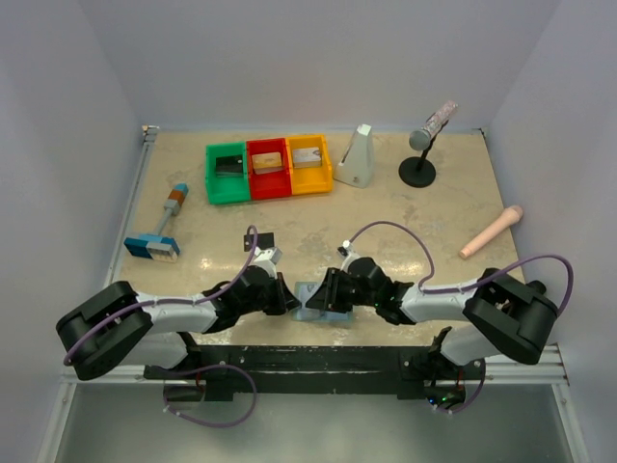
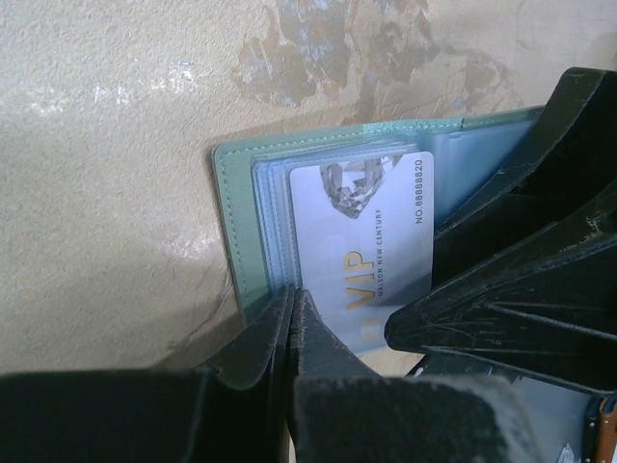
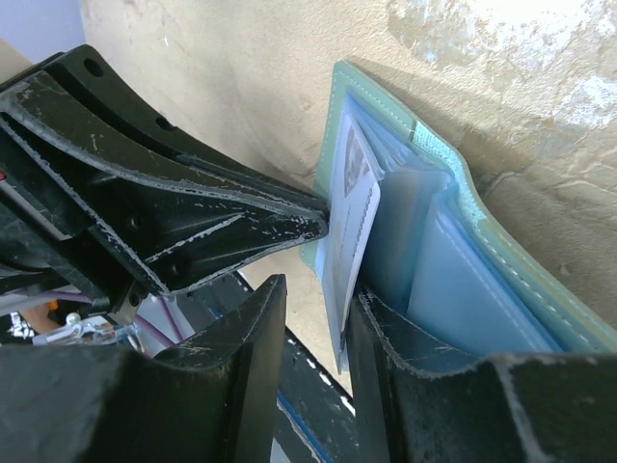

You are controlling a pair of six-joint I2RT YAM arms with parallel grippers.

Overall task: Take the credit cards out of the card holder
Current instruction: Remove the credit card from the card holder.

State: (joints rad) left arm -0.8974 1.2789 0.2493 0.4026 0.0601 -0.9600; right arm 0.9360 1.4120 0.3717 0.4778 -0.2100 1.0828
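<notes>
Top view: beige mottled table (image 1: 405, 227), pale walls (image 1: 289, 58). You find the card holder (image 1: 311, 311) at 6 o'clock, between both arms.
Left wrist: left gripper (image 2: 292, 301) pressed together, tips at the holder's edge. Only here can you read the silver card (image 2: 371, 241), marked VIP.
Right wrist: right gripper (image 3: 318, 289) jaws apart, straddling that card.
</notes>
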